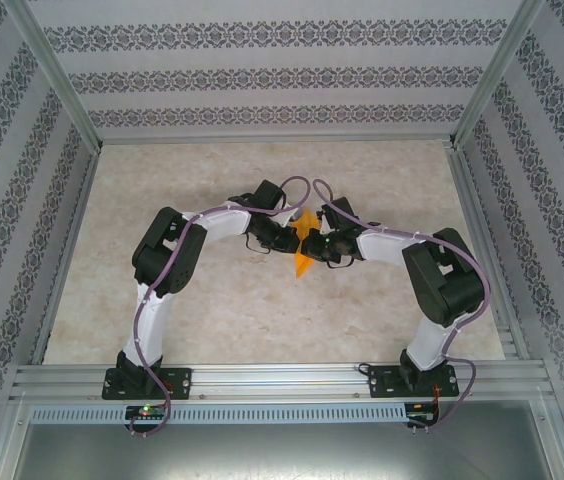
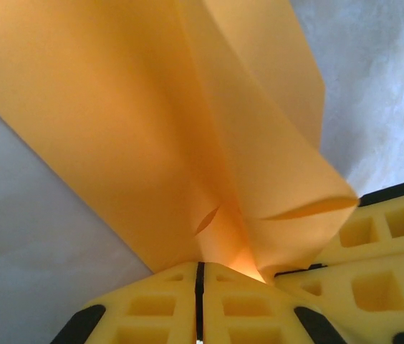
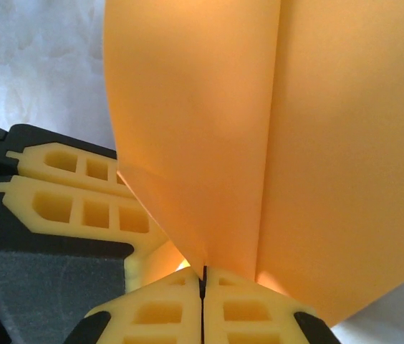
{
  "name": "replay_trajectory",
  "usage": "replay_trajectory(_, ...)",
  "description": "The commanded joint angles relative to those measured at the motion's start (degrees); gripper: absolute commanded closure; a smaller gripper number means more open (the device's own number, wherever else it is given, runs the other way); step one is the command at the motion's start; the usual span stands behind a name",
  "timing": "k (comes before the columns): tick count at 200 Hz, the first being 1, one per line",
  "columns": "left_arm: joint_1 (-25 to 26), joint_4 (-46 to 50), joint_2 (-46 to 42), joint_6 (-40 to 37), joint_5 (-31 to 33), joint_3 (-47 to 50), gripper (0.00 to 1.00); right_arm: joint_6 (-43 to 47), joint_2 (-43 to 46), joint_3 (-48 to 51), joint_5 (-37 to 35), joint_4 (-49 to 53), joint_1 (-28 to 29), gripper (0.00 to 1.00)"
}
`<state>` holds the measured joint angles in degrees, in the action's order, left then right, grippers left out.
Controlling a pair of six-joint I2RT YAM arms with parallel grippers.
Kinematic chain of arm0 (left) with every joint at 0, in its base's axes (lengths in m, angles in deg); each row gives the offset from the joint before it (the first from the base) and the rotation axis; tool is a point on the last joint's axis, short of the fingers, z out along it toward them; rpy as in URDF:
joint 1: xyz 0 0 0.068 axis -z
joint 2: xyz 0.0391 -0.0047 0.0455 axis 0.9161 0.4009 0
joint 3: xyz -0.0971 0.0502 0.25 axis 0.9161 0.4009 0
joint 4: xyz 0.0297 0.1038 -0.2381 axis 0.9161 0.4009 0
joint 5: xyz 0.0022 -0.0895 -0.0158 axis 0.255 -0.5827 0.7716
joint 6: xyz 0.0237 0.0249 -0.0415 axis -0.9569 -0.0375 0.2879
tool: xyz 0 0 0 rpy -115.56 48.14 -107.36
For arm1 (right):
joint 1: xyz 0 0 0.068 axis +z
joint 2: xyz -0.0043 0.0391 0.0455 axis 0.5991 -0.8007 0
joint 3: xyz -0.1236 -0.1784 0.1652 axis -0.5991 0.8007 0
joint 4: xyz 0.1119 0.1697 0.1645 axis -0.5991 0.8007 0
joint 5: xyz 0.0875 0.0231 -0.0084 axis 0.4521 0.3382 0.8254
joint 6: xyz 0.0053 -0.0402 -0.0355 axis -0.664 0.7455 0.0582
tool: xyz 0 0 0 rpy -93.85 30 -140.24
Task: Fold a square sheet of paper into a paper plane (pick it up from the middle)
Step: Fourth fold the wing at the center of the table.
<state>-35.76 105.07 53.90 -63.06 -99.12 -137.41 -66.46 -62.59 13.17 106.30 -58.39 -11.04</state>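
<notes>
The orange sheet of paper (image 1: pixel 305 245) hangs folded between my two grippers above the middle of the table. My left gripper (image 1: pixel 289 238) is shut on its edge; in the left wrist view the paper (image 2: pixel 188 129) rises creased from the pinched yellow fingertips (image 2: pixel 170 297). My right gripper (image 1: pixel 322 245) is shut on the paper too; the right wrist view has the sheet (image 3: pixel 259 143) fanning up in two folded flaps from its closed tip (image 3: pixel 203 276). The other gripper's yellow fingers (image 3: pixel 80 201) sit close at the left.
The beige marbled table (image 1: pixel 212 320) is bordered by aluminium rails (image 1: pixel 282 378) at the near edge and patterned walls (image 1: pixel 22 200) on three sides. Both arms bend inward, elbows out to the left (image 1: pixel 167 255) and to the right (image 1: pixel 442 275).
</notes>
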Motion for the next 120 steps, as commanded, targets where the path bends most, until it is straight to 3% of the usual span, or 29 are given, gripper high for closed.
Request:
replay_trajectory(1, -0.73, 7.65, 3.71, -0.01, 4.05, 3.27, 0.89, -2.13, -1.05, -0.58, 1.85, -3.83, -0.17, 0.93)
replay_trajectory(120, -1.58, 5.72, 3.05, 1.01, 1.46, 4.45, 0.89, -6.90, -4.33, 2.54, 5.83, -12.29, -1.69, 0.93)
